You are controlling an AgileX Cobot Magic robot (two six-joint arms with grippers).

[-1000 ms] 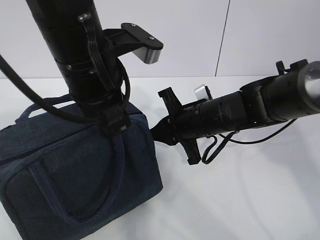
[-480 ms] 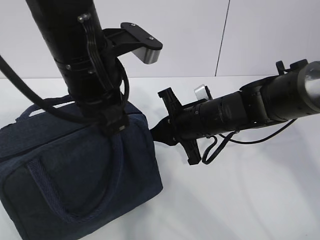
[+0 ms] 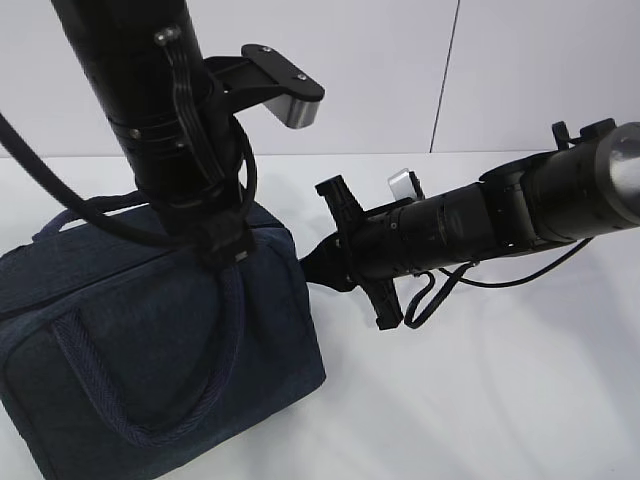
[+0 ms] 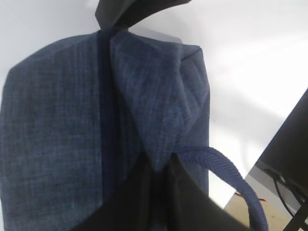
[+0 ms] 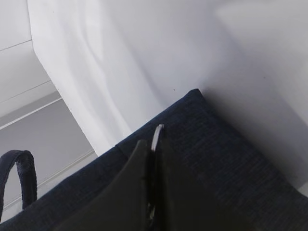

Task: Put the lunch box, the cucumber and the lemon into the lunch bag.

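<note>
Basically, nearest the cam is the lunch bag (image 3: 150, 370), sat on the bench (image 3: 480, 400) w/ its front strap handle (image 3: 100, 400) looping down the side facing us. Zipper (image 4: 105, 96) runs as a dark line along the bag's top and looks closed as far as I can see.

On top of the bag, the left claw (image 4: 161, 178) is closed down tight on a raised fold of navy fabric next to the zipper, approx mid-top. At the bag's right end, the right claw (image 5: 153, 159) is pinched shut on the silver ring pull (image 5: 157, 134); only a sliver of ring shows above the fingers.

Change vs the last sec: v small. Left arm has moved a touch, and the bag's top fabric and the far handle (image 3: 50, 225) have shifted slightly w/ it. Right arm hasn't visibly moved, and the pull sits at the same end of the bag. I read that as tension being taken up, left bracing, right about to let go of the pull, ie opening is barely started.

Lunch box, cucumber and lemon: none in any view, so can't say where they are rel. to the bag. Nothing packed yet by my reckoning.

Beyond the bag it's just bare bench, then the white wall (image 3: 380, 70)
</note>
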